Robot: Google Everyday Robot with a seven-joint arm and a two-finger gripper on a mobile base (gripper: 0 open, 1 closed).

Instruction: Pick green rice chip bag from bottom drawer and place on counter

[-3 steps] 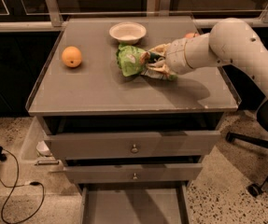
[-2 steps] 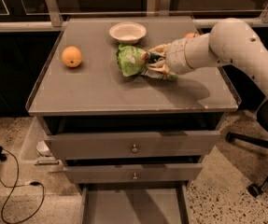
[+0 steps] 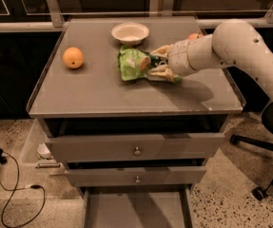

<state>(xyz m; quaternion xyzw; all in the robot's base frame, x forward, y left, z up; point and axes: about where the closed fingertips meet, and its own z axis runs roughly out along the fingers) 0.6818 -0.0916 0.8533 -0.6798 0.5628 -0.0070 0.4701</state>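
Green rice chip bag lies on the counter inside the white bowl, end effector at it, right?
No: the green rice chip bag lies on the counter beside the white bowl, not inside, end effector at it, per the camera view.

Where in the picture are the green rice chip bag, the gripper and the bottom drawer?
green rice chip bag [image 3: 130,63]: camera view, middle of its green front.
gripper [image 3: 153,65]: camera view, its tip, at the bag's right end.
bottom drawer [image 3: 136,212]: camera view, bare floor of the open tray.
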